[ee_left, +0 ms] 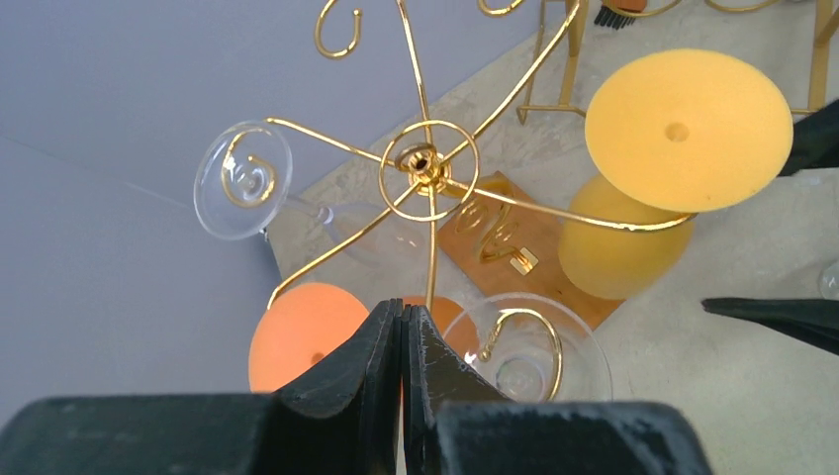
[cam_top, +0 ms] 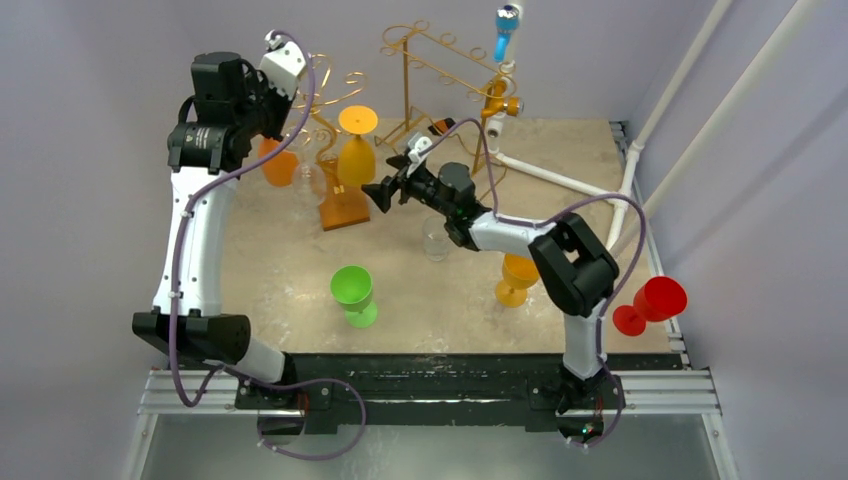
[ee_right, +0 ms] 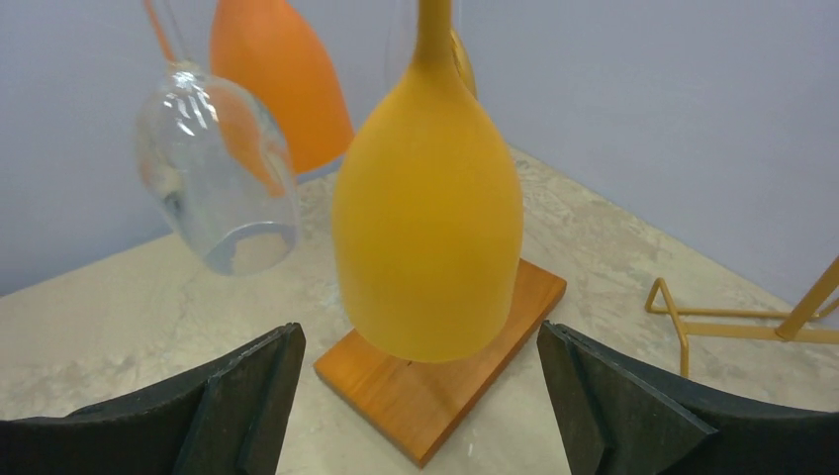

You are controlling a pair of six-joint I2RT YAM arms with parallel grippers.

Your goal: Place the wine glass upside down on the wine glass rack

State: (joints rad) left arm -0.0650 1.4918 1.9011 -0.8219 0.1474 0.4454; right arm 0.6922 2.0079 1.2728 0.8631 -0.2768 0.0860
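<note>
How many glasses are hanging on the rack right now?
4 on the rack, seen from the left wrist: yellow glass at right, orange glass at bottom, one clear glass at left, second clear glass bottom centre. Others may be hidden.

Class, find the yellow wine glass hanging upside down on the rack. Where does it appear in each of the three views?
Top external: the yellow wine glass hangs upper centre, slightly left.
Left wrist: upper right, its round foot facing the camera.
Right wrist: centre, bowl filling the middle.
Shared landmark: the wooden base beneath it, in all three views.
</note>
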